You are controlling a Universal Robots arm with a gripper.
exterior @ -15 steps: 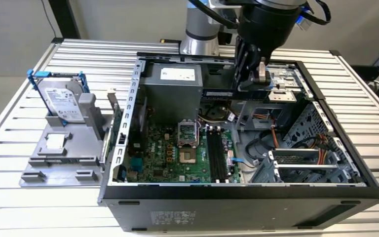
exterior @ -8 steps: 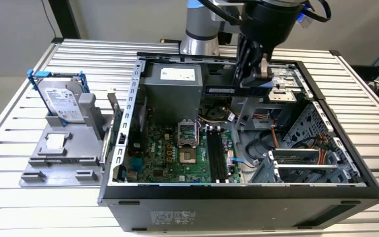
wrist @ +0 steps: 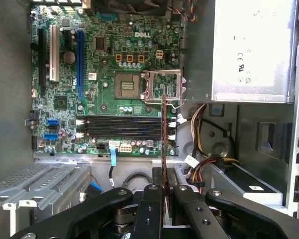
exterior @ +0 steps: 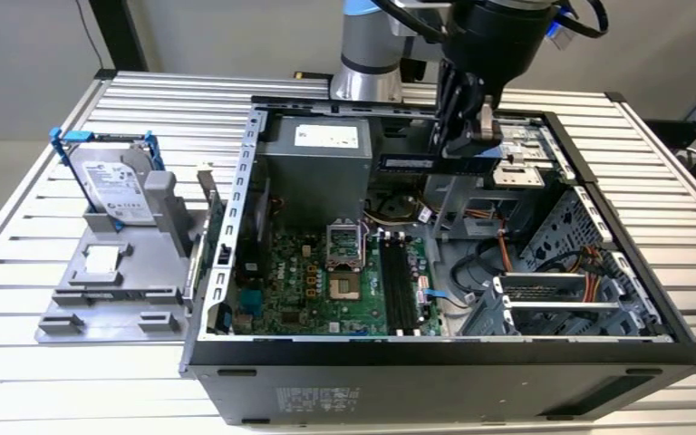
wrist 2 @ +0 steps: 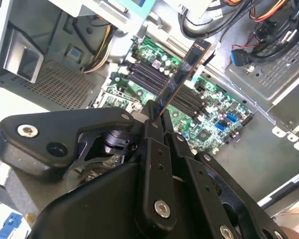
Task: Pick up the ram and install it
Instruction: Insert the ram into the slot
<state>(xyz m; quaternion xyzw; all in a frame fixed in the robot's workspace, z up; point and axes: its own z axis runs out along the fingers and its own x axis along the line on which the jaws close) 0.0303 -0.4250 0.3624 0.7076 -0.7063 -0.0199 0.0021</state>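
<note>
The black pincer (wrist: 164, 193) is clamped on the long, thin, dark ram stick (wrist 2: 182, 74), holding it above the green motherboard (wrist: 109, 84) inside the open grey computer case (exterior: 445, 362).

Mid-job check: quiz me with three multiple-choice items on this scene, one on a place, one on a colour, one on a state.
1. Where is the hard drive? A on the grey stand outside the computer case, at the exterior view's left; B inside the case; C in the jaws.
2. What colour is the hard drive's frame? A red; B blue; C yellow.
3. What state is the ram in? A fully installed; B lying on the grey stand; C held above the motherboard by the gripper.
Answers: 1 A, it stands upright on the stand beside the case; 2 B, blue bars edge the drive; 3 C, both wrist views show the jaws shut on it, clear of the board.
</note>
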